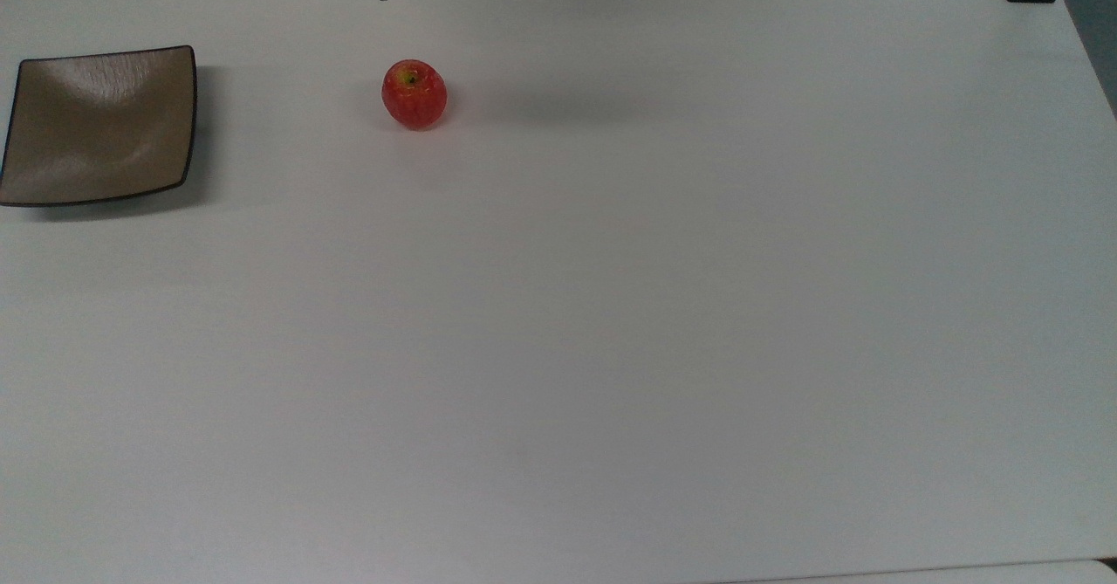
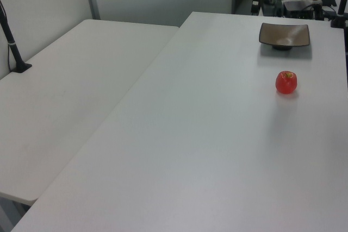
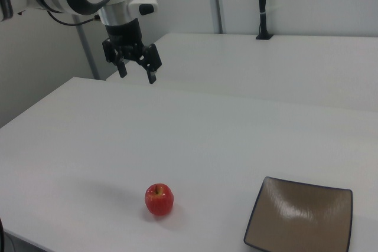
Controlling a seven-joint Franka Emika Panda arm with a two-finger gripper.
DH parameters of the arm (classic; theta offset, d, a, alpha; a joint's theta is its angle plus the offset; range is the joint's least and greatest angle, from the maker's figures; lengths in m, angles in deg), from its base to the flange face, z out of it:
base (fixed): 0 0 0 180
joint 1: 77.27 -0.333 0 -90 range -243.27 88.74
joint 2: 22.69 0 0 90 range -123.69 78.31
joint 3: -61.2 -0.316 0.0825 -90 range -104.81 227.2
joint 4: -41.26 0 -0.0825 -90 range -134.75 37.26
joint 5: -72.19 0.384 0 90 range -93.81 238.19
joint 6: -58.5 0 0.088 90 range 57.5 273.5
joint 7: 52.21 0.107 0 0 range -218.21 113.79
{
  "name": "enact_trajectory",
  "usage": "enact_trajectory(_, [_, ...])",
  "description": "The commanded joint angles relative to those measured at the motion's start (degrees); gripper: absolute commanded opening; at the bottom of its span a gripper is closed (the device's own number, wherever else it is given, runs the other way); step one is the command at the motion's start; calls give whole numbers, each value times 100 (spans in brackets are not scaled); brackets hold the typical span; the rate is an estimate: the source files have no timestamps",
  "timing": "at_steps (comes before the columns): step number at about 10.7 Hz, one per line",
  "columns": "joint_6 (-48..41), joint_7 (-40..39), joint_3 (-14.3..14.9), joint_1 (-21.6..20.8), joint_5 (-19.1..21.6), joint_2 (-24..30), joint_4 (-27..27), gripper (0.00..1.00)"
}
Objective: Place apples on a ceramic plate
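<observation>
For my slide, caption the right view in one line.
Open gripper hangs above the white table; red apple sits apart from the empty brown plate.

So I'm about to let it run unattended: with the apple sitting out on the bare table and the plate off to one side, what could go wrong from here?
The apple is round and stands free on the smooth table, so an off-centre close could send it rolling. The gripper, jaws open, hangs high and well away from it, so the approach must be accurate. The plate has upturned corners and a shallow centre; dropped from height, the apple might bounce or roll out.
</observation>
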Motion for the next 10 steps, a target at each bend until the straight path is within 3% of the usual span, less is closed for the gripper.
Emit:
enact_trajectory(1, [-106,-101,7,-11,-47,111,-27,100])
enact_trajectory(10, [-107,-188,7,-10,32,173,-89,100])
